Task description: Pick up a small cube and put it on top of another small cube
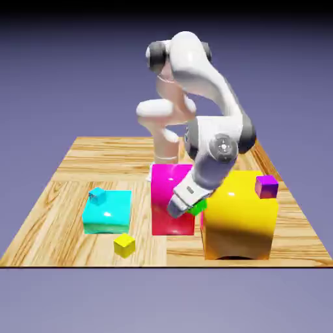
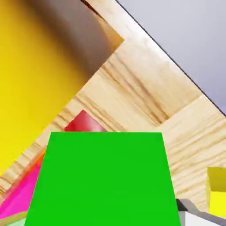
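Cubes sit all over the wooden table (image 1: 78, 156). The white arm (image 1: 195, 71) bends down between two big blocks, the big pink block (image 1: 170, 195) and the big yellow block (image 1: 240, 214). Its claw (image 1: 188, 209) is clamped on the tiny green cube (image 1: 197, 207), which peeks out at the tip, in the gap between those two blocks. I cannot tell if the green cube is lifted off the table or touching it.

In the hand view, the green cube (image 2: 103, 178) fills the bottom middle, big and flat, right between the fingers. One grey fingertip (image 2: 194, 212) shows at the bottom right corner. The yellow block (image 2: 35, 75) fills the top left. A bit of pink (image 2: 20, 194) shows at the bottom left, and a small red shape (image 2: 84, 122) peeks out just above the green cube.

On the exterior view's left stands a big cyan block (image 1: 107, 211) with a tiny blue cube (image 1: 97, 194) on top of it. A tiny yellow cube (image 1: 124, 244) sits on the table just in front of the cyan block. A tiny purple cube (image 1: 266, 186) rests on top of the yellow block, near its right edge.
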Robot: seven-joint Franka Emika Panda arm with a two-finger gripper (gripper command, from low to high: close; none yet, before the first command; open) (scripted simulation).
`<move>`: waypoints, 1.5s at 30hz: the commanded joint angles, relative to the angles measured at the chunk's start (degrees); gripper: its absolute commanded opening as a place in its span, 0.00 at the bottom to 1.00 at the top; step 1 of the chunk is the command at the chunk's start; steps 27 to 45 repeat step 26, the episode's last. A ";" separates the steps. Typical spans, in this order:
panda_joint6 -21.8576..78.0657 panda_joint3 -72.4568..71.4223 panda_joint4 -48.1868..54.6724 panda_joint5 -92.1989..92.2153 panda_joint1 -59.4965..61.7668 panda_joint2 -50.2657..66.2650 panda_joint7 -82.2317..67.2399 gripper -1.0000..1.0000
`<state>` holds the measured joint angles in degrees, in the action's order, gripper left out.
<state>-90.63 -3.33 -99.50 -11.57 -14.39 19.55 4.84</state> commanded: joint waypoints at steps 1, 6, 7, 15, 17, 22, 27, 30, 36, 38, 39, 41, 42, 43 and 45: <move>-0.32 -2.08 -0.42 -2.51 -0.56 -1.38 -1.77 0.00; -1.68 -12.46 -2.50 -14.56 -3.35 -8.28 -10.64 0.00; -1.95 -14.54 -2.92 -16.98 -3.91 -9.67 -12.41 0.00; -5.36 -30.64 -8.99 -32.70 -3.88 -10.93 -17.72 0.00; -7.85 -29.96 -10.95 -33.78 -3.17 -10.32 -16.76 0.00; -12.96 -28.58 -14.99 -35.98 -1.70 -9.06 -14.78 1.00; -5.36 -30.64 -8.99 -32.70 -3.88 -10.93 -17.72 1.00; -5.36 -30.64 -8.99 -32.70 -3.88 -10.93 -17.72 1.00; -5.36 -30.64 -8.99 -32.70 -3.88 -10.93 -17.72 1.00; -5.36 -30.64 -8.99 -32.70 -3.88 -10.93 -17.72 1.00; -5.36 -30.64 -8.99 -32.70 -3.88 -10.93 -17.72 1.00; -5.36 -30.64 -8.99 -32.70 -3.88 -10.93 -17.72 1.00; -5.36 -30.64 -8.99 -32.70 -3.88 -10.93 -17.72 1.00; -5.36 -30.64 -8.99 -32.70 -3.88 -10.93 -17.72 1.00; -5.36 -30.64 -8.99 -32.70 -3.88 -10.93 -17.72 1.00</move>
